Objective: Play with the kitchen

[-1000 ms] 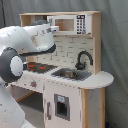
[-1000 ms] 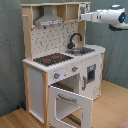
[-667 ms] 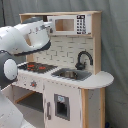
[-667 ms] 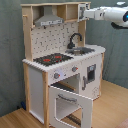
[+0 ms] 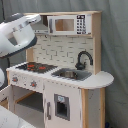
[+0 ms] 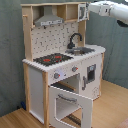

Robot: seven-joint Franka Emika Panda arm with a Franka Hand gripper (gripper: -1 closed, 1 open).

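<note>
Oven door (image 6: 70,102) swung out sideways and open toward the front in the second exterior view, kitchen (image 6: 62,60) standing on a wood floor (image 6: 112,112), free floor beside it, arm (image 6: 107,8) up by the top shelf's right edge, gripper seemingly hidden, fingers' state impossible to tell.

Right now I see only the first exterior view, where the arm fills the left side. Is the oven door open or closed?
Observer: Open. In the second exterior view the oven door stands upright, swung out sideways and forward, below the hob.
Operator: And where is the gripper? I cannot find it.
Observer: The gripper is high up, level with the top cabinet of the kitchen, toward the second exterior view's right. I cannot tell whether it touches.
Operator: Is the hood covered there too?
Observer: No. The grey hood shows whole, with nothing in front of it.
</note>
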